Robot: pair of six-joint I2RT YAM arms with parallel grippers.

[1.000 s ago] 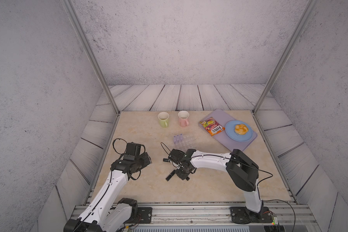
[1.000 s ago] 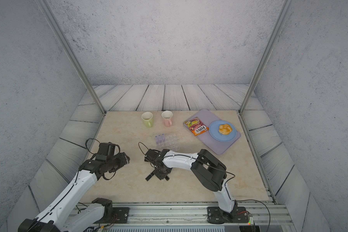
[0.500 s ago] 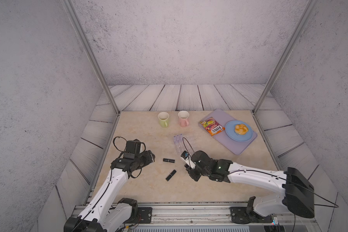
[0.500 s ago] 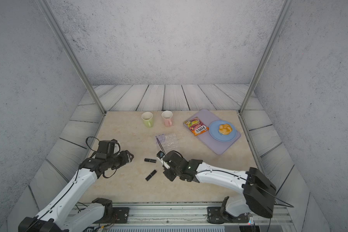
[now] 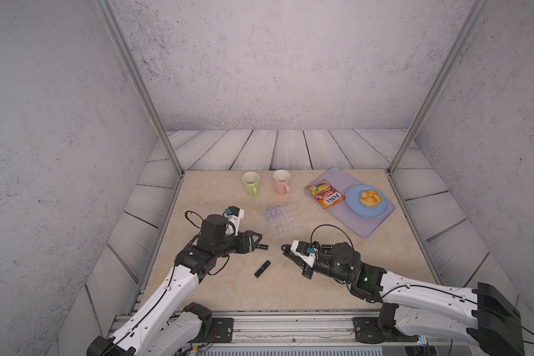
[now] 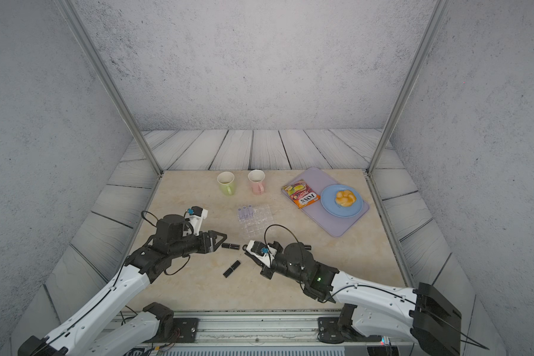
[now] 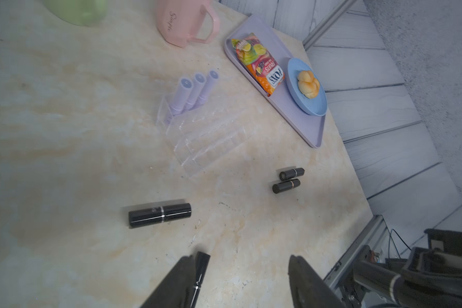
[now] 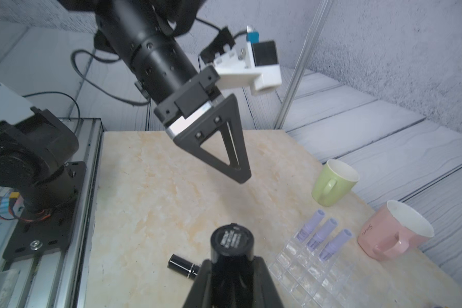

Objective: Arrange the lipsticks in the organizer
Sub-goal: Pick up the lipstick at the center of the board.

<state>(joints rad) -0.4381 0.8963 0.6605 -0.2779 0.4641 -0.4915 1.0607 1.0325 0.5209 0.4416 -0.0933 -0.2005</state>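
Observation:
The clear organizer (image 5: 287, 225) (image 7: 206, 136) stands mid-table with three lilac lipsticks (image 5: 273, 212) (image 8: 322, 232) upright in its far-left cells. My right gripper (image 5: 285, 248) (image 8: 231, 262) hangs just in front of it, shut on a black lipstick (image 8: 231, 242). My left gripper (image 5: 258, 239) (image 7: 240, 261) is open and raised. One loose black lipstick (image 5: 262, 246) (image 7: 159, 214) lies just past its tips and another (image 5: 262, 268) (image 7: 202, 269) lies beside one finger. Two more black lipsticks (image 7: 288, 180) (image 6: 307, 246) lie on the table behind my right wrist.
A green mug (image 5: 250, 183) and a pink mug (image 5: 281, 182) stand at the back. At the back right a lilac tray (image 5: 373, 226) carries a snack bag (image 5: 326, 194) and a blue plate (image 5: 356, 209) with a bun. The metal rail (image 5: 290, 320) runs along the front edge.
My right gripper closed on a black lipstick, lifted it off the table and turned its wrist. My left gripper moved right, up to the loose black lipsticks.

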